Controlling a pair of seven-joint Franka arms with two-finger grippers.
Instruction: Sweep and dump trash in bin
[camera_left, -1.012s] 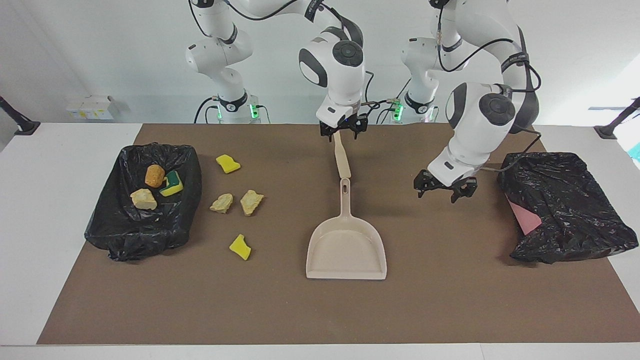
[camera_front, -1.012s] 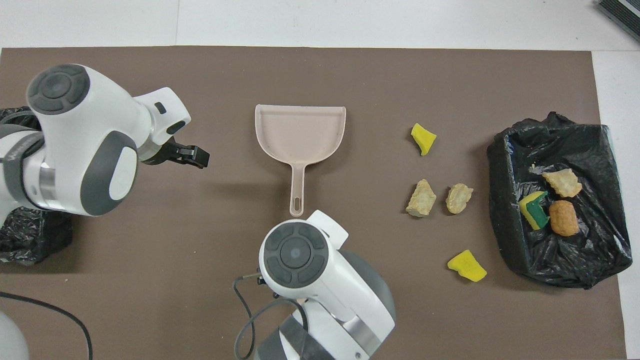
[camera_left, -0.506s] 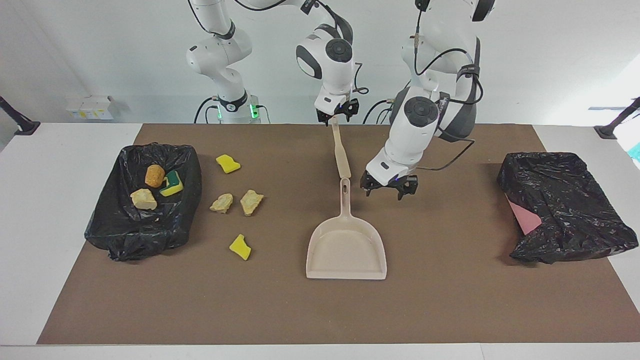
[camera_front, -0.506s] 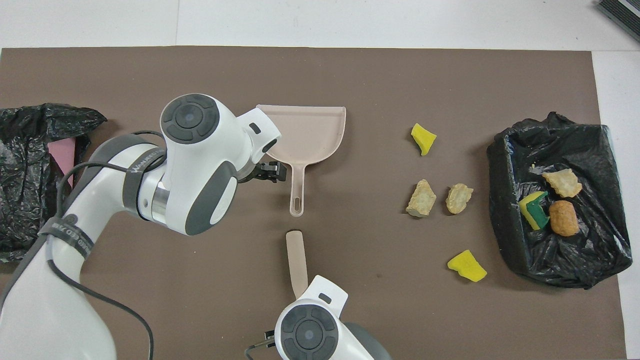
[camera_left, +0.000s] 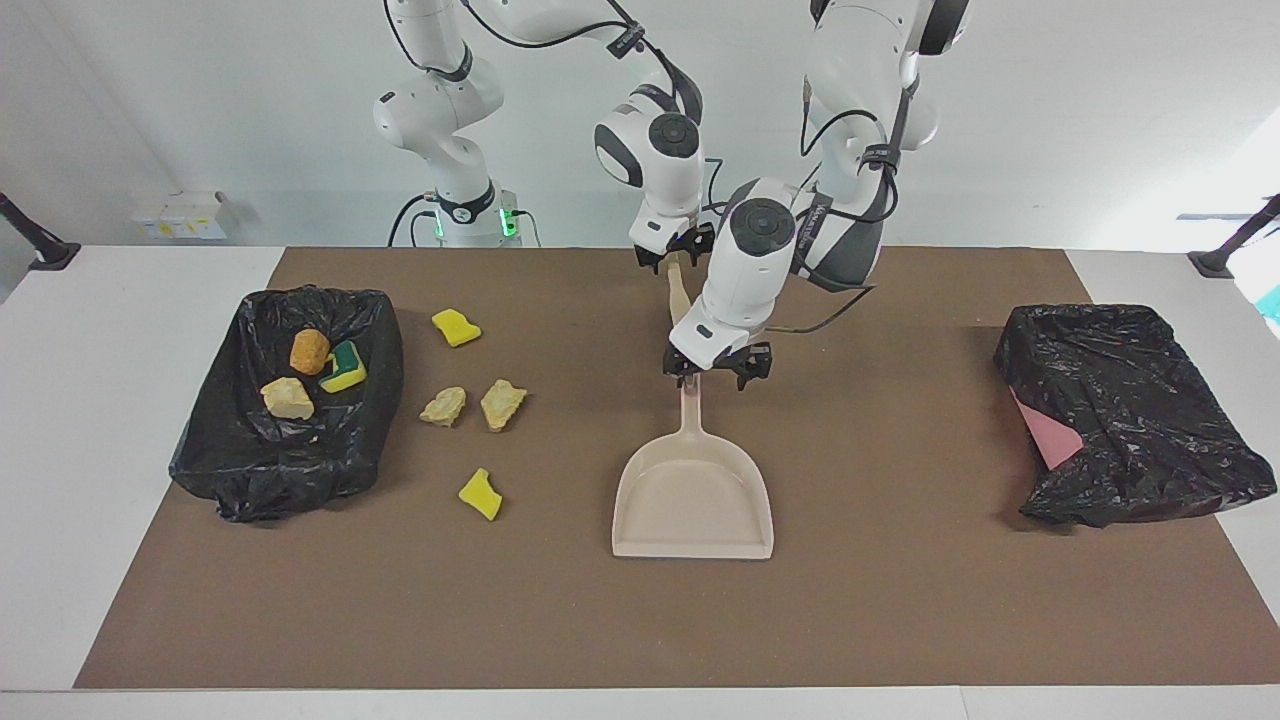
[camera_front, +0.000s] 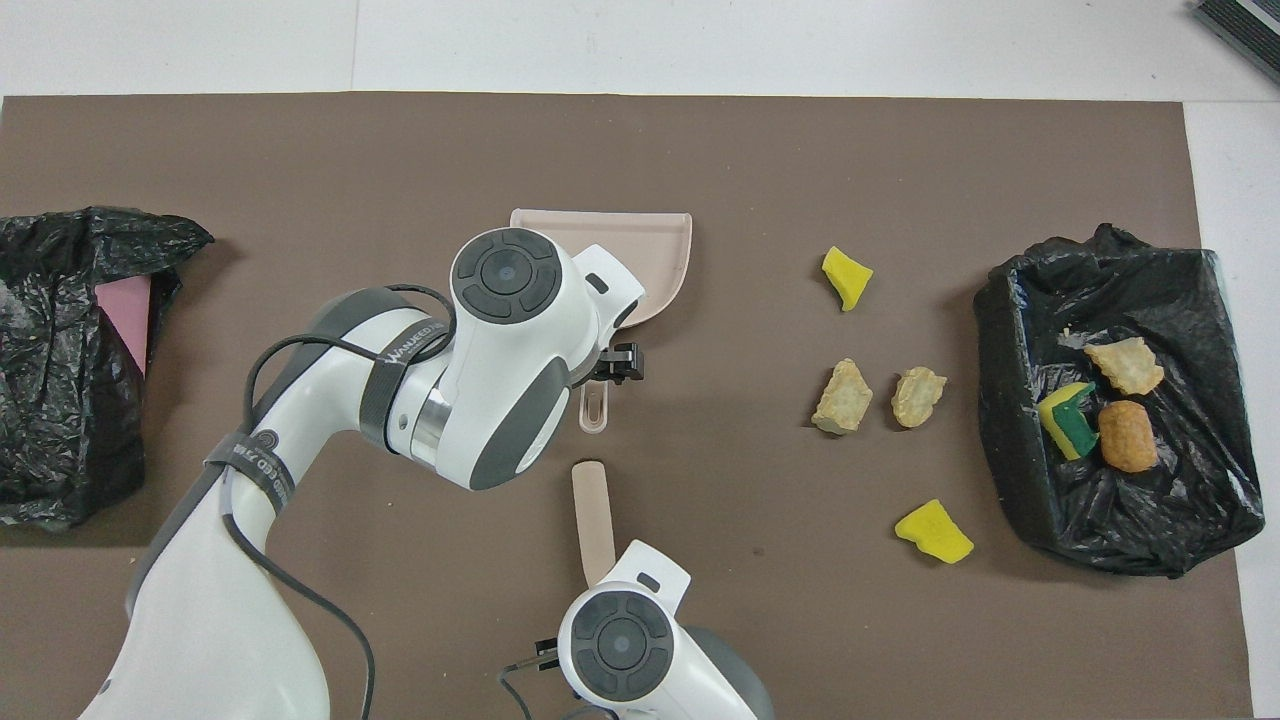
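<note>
Brown table mat (camera_left: 900, 600): left gripper (camera_left: 718, 368), jaws spread, over beige plastic dustpan (camera_left: 693, 495) handle for pickup; right gripper (camera_left: 674, 251) closes on beige flat scraper (camera_front: 593, 520); yellow and beige trash scraps (camera_left: 470, 405) unswept.

Robot lab (bare white walls (camera_left: 200, 100))

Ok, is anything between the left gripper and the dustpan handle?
Nothing visible does. The open left gripper hangs directly over the dustpan handle. The beige scraper the right gripper is closing on lies on the brown mat, apart from the handle's end.
</note>
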